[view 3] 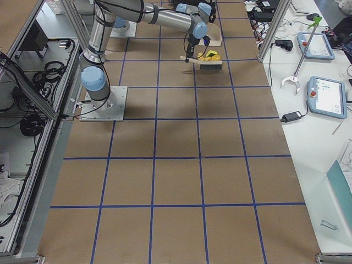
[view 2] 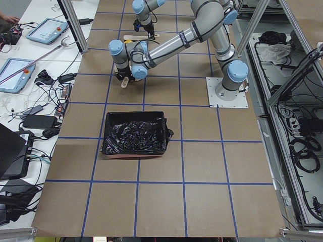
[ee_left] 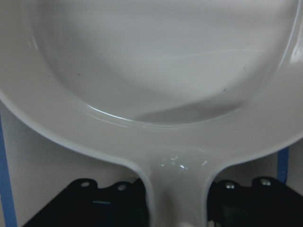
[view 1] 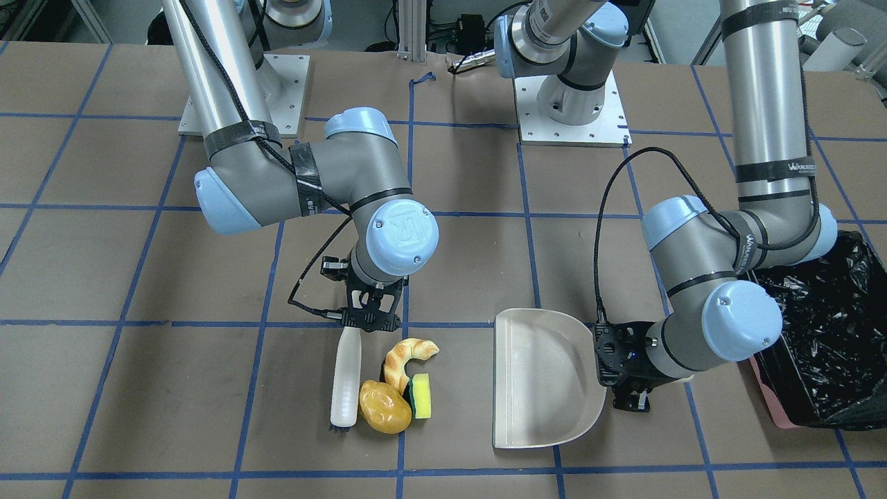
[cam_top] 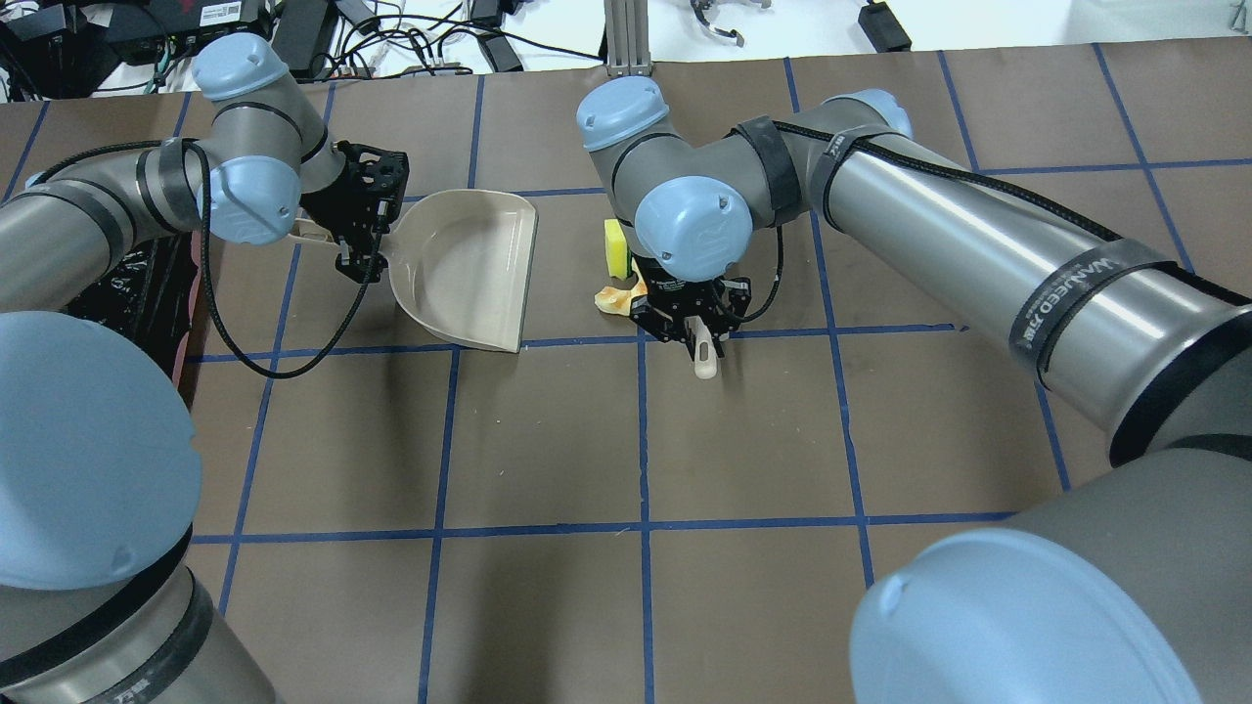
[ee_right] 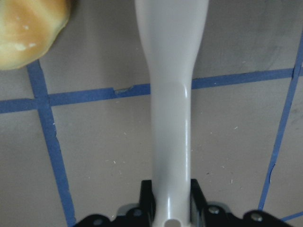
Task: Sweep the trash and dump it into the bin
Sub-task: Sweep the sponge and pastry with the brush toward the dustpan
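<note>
Robotics lab for sure. Big table (view 3: pixel 176 187) papered brown and taped off in a blue grid, two industrial arms (view 2: pixel 166 44) bolted to metal base plates (view 3: pixel 115 107) along one long edge of the table. Across the table from those, a white bench (view 3: pixel 319 143) with teach pendants (view 3: pixel 325 96) and loose cables (view 2: pixel 30 109). Aluminium frame posts (view 3: pixel 268 30) at the table's edges. More cable coils (view 2: pixel 303 146) down past the table's arm side.

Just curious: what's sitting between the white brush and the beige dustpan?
The three trash items: potato-like lump, croissant and sponge, beside the brush; bare table before the dustpan, in the front-facing view.
</note>
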